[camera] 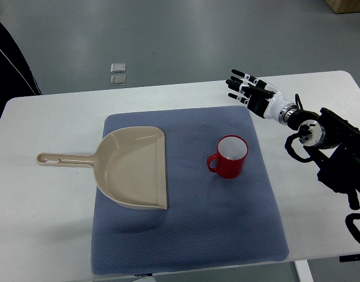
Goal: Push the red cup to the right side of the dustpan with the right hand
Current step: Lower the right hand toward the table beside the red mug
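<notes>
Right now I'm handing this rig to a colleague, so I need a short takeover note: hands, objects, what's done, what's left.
Right hand: open, fingers spread, holding nothing, above the table's far edge beyond the mat.
Left hand: not in view.
Red cup: upright on the blue mat, handle toward the dustpan, standing to the dustpan's right with a clear gap.
Done: cup lies right of the dustpan.
Left: nothing obvious; confirm placement, hand is clear.

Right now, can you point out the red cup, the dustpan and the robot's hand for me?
red cup (228, 165), top view, on its outer red wall.
dustpan (133, 170), top view, on the bare beige pan floor.
right hand (248, 89), top view, on the fingers, spread above the mat's far corner.
</notes>
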You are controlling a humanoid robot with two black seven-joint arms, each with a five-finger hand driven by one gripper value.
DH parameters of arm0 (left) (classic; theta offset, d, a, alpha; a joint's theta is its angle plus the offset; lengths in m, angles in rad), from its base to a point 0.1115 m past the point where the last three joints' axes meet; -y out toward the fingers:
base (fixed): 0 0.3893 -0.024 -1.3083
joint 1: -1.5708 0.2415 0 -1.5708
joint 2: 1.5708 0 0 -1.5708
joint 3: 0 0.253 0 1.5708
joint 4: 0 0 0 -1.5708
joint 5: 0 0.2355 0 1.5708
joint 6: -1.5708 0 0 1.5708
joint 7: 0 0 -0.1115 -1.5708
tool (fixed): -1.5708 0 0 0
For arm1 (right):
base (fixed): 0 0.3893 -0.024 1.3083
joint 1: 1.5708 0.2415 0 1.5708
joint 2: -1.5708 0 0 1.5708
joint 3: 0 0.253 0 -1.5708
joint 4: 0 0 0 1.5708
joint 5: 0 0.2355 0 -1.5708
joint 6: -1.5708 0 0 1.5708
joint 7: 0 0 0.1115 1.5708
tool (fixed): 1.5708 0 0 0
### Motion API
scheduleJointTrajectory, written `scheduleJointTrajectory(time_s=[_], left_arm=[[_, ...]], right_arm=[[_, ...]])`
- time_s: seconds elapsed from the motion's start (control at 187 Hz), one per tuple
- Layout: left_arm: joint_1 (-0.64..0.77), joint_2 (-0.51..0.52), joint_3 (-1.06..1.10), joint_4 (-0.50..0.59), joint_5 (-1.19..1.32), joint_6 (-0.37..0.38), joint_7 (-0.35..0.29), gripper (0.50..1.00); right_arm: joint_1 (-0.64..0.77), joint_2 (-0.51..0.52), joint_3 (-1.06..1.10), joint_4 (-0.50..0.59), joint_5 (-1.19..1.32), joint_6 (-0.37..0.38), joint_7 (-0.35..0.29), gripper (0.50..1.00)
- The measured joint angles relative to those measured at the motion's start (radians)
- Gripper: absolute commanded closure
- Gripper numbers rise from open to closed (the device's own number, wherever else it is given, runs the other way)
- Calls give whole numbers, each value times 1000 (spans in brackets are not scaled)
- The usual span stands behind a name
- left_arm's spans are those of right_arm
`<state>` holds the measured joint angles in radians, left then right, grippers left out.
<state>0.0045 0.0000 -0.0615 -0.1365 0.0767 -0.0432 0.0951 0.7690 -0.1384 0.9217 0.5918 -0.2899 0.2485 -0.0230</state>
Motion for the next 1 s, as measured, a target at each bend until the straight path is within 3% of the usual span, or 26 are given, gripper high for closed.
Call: scheduleJointTrajectory(time_s=[0.555, 0.806, 0.998], left_arm=[[-3, 0, -4, 9, 0, 4, 0, 500], [-3, 0, -4, 3, 0, 8, 0, 500], [-3, 0, -4, 8, 0, 8, 0, 500]], right_arm=[[5, -2, 1, 1, 0, -4, 3, 566], [6, -47, -9, 0, -17, 4, 53, 566], [-1, -89, -16, 1, -18, 51, 76, 566]])
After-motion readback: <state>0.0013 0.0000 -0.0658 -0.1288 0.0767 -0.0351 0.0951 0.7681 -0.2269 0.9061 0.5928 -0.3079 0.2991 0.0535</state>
